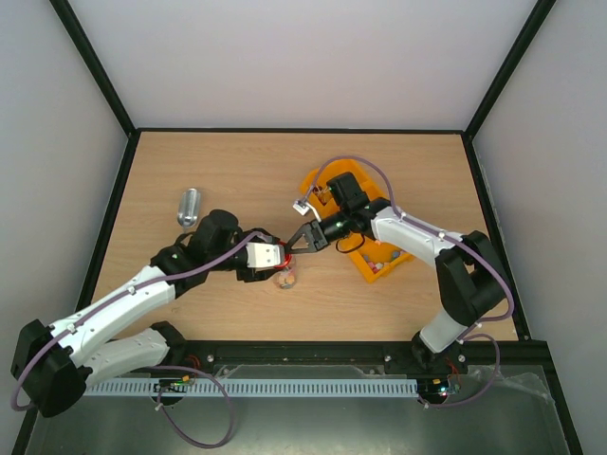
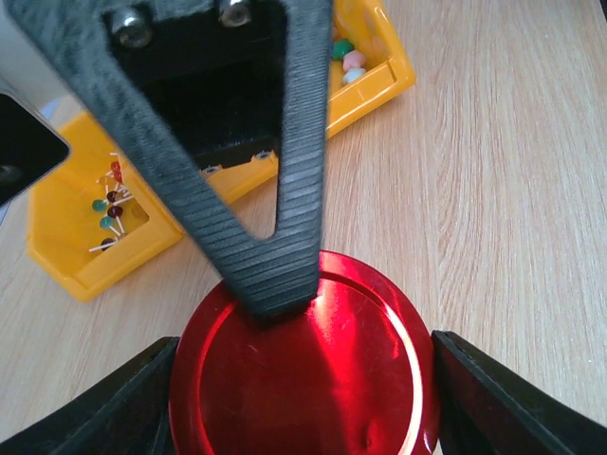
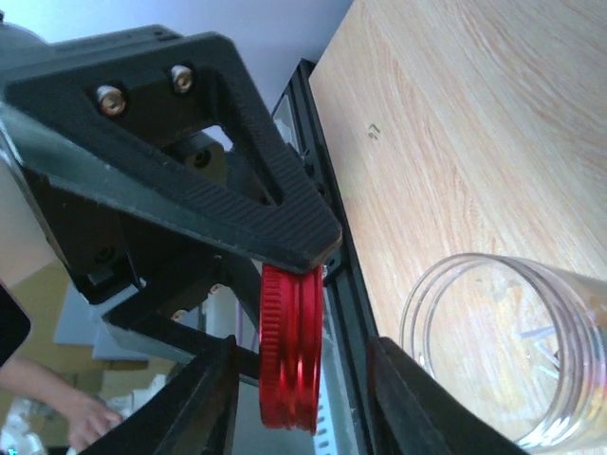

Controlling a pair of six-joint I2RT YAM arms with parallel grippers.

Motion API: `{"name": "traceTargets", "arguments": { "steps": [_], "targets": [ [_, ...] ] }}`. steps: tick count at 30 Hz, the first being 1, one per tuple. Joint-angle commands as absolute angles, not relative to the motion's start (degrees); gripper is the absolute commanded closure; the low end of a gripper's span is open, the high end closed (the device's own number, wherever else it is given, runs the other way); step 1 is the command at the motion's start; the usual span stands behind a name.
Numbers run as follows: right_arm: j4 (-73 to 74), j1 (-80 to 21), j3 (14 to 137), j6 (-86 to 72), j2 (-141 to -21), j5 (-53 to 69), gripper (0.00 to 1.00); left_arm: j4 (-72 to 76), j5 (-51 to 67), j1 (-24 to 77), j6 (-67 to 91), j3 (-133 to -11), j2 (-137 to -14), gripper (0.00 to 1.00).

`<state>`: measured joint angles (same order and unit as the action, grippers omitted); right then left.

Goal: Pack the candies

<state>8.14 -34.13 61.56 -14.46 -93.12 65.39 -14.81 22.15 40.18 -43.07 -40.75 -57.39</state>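
My left gripper (image 1: 274, 256) (image 2: 302, 389) is shut on a round red lid (image 2: 313, 370), its fingers pressing the rim on both sides. My right gripper (image 1: 302, 237) (image 3: 302, 393) is open and straddles that red lid (image 3: 290, 351), one ribbed finger (image 2: 270, 256) lying over the lid's face. A clear open jar (image 1: 285, 277) (image 3: 512, 351) stands on the table just below the lid; its contents are unclear. Small pastel candies (image 2: 347, 59) lie in a yellow bin (image 1: 377, 267) (image 2: 66, 237) behind the right gripper.
A silver cylinder (image 1: 189, 206) lies on the wooden table at the left. Small ball-headed sticks (image 2: 109, 210) lie in another compartment of the yellow bin. A black frame (image 1: 114, 199) borders the table.
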Motion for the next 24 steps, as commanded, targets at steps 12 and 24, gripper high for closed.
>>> {"name": "traceTargets", "arguments": {
  "steps": [12,24],
  "targets": [
    [11.7,-29.3,57.7,-7.6,-86.4,48.4,0.17,-19.8,29.6,38.3,-33.2,-45.9,-65.2,0.37],
    [8.4,-29.4,55.0,-8.9,-87.8,47.5,0.10,-23.0,27.2,38.2,-35.6,-47.8,-68.3,0.36]
  ]
}}
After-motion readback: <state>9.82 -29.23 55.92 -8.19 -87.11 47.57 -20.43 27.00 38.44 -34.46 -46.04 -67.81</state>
